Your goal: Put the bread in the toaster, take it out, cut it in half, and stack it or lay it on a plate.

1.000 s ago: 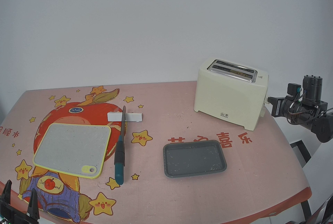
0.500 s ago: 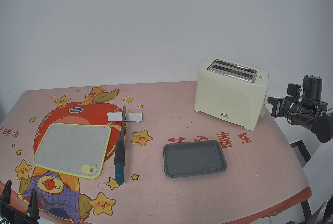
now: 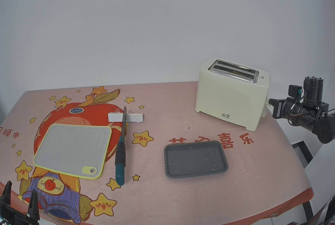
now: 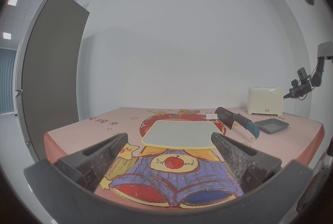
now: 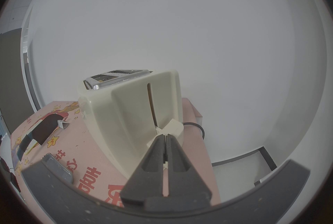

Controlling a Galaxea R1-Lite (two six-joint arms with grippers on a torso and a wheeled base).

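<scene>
The cream toaster (image 3: 232, 93) stands at the table's back right. A bit of brown bread (image 3: 240, 72) shows low in its front slot. My right gripper (image 3: 270, 100) is at the toaster's right end, shut, its tips (image 5: 165, 138) resting on the lever (image 5: 171, 127), which sits at the bottom of its slit. A grey plate (image 3: 195, 158) lies in front of the toaster. The cutting board (image 3: 73, 149) lies at the left with the knife (image 3: 121, 147) beside it. My left gripper (image 3: 19, 198) hangs open at the table's near left corner, holding nothing.
The knife's blade rests on a small white holder (image 3: 134, 117). The table's right edge runs just beneath my right arm. A power cord (image 5: 194, 127) trails behind the toaster. Bare tablecloth (image 3: 167, 110) lies between board, plate and toaster.
My right arm has sunk a little at the toaster's lever. The left arm and the things on the table have not moved.
</scene>
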